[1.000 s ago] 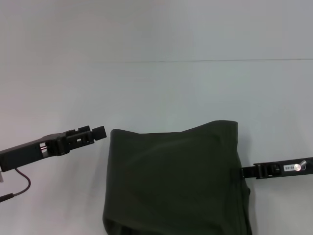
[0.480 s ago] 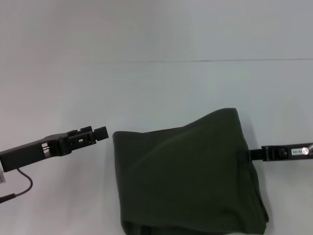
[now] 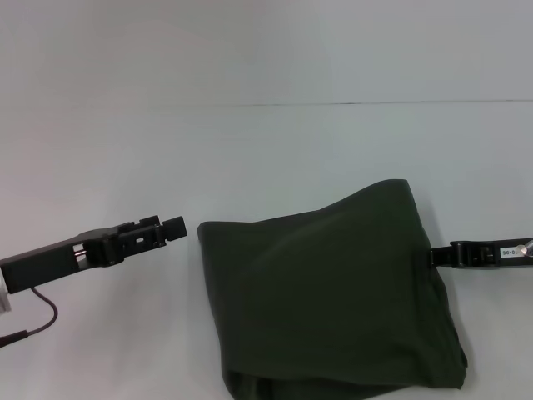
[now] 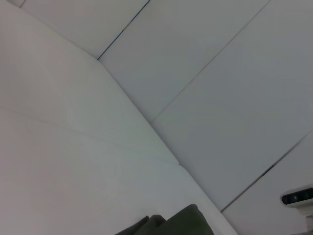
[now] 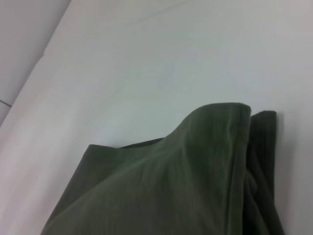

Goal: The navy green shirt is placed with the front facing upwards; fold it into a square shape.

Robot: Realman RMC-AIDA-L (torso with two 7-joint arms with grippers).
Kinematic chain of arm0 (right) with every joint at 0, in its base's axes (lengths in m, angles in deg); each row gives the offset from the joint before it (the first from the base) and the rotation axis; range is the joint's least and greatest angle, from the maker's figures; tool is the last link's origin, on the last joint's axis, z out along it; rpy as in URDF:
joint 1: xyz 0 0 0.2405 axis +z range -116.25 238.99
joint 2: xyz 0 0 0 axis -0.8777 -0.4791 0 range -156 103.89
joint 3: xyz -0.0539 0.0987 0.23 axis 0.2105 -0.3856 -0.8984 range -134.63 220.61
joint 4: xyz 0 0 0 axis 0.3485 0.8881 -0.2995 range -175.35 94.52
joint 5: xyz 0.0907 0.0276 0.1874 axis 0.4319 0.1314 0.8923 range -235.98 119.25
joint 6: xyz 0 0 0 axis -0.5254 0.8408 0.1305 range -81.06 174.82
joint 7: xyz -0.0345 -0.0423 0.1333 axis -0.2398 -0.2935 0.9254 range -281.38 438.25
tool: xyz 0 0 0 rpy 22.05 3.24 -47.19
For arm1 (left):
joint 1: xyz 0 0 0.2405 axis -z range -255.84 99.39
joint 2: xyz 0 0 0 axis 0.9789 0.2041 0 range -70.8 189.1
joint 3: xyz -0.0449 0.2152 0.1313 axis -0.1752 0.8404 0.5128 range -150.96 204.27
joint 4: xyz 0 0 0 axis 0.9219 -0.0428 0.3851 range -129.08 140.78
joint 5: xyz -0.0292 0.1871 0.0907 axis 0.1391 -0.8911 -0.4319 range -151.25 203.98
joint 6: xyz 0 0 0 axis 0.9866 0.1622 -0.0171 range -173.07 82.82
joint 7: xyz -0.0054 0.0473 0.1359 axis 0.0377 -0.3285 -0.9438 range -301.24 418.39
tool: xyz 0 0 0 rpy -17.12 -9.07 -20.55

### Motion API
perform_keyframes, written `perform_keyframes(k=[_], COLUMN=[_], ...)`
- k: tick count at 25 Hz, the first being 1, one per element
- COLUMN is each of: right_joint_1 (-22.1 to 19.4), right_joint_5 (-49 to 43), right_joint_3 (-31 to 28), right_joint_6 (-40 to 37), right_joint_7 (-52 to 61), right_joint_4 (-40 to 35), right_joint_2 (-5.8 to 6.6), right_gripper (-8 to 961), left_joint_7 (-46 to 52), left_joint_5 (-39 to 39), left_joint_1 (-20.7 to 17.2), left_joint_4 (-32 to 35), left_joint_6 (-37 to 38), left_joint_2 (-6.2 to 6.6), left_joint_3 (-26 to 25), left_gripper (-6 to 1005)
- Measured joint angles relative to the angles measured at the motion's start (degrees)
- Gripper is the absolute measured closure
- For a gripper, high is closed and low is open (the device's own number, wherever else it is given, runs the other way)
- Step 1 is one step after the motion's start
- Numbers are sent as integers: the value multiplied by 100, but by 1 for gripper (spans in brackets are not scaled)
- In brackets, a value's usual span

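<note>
The navy green shirt [image 3: 325, 292] lies on the white table as a folded, roughly square bundle with only plain green cloth showing. Its far right corner is lifted into a peak. My right gripper [image 3: 433, 257] is at the shirt's right edge and is shut on the cloth there. My left gripper [image 3: 172, 226] hovers just off the shirt's far left corner, a small gap away and touching nothing. The right wrist view shows the raised fold of the shirt [image 5: 171, 186] close up. A corner of the shirt [image 4: 171, 223] shows in the left wrist view.
A thin dark seam [image 3: 333, 104] crosses the white table [image 3: 250, 150] beyond the shirt. A cable [image 3: 37, 321] hangs under my left arm. A white device [image 4: 298, 196] sits at the edge of the left wrist view.
My right gripper has moved to the right and slightly away, dragging the shirt with it. The shirt's near edge has come further into view. The left arm has barely moved.
</note>
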Motion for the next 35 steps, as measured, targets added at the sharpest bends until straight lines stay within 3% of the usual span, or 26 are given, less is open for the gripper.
perform_keyframes(k=[8,12,15,20,23,27,32,35], right_joint_1=[-22,-41,-81,-176,-216,-266,-218,-190], right_joint_5=[13,29,35,48,286,827,833,837], right_joint_3=[-9,-93,-241,-926,-1368,-1407,-1279,-1165], right_joint_6=[-124,-151,-272,-636,-968,-1294,-1204,-1022], right_joint_7=[26,26,48,-19,-399,-1398,-2853,-3514], right_joint_4=[-31,-51,-65,-140,-229,-255,-255,-231], right_joint_2=[17,55,167,328,333,155,-194,-393], right_gripper=[829,673,575,428,326,153,67,67], left_joint_7=[0,0,0,0,-2,-82,-132,-135], left_joint_5=[0,0,0,0,0,0,0,0], left_joint_1=[-4,7,23,39,52,56,57,58], left_joint_4=[0,0,0,0,0,0,0,0], left_joint_6=[30,33,34,38,43,44,51,51], left_joint_2=[0,0,0,0,0,0,0,0], left_joint_3=[1,1,1,0,-1,-1,0,0], left_gripper=[41,41,42,42,42,41,41,41])
